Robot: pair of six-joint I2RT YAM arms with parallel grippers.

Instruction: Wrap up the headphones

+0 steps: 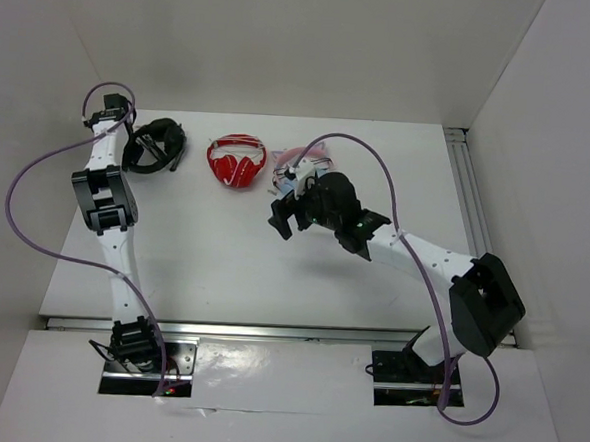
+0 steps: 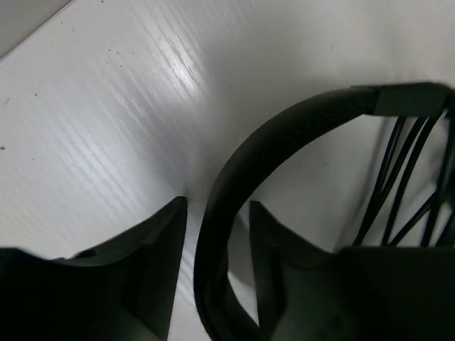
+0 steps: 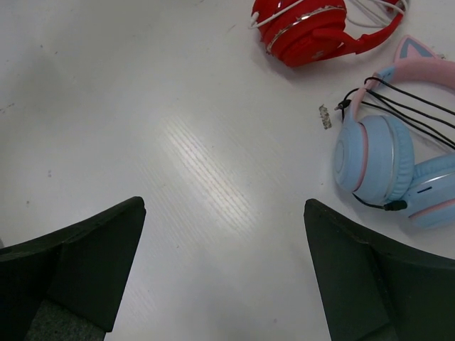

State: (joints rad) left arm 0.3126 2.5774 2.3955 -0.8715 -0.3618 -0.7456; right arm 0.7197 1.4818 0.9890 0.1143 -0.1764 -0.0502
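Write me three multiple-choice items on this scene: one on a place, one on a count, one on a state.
1. In the top view, where do the black headphones lie relative to the red headphones?
A. left of them
B. right of them
C. on top of them

2. How many headsets are on the table?
A. two
B. three
C. five

3. The right gripper is:
A. shut on a cable
B. shut on a red earcup
C. open and empty

Answers:
1 A, the black pair sits at the table's far left.
2 B, there are the black pair, the red pair and the light-blue and pink headphones.
3 C, its fingers stand wide apart over bare table.
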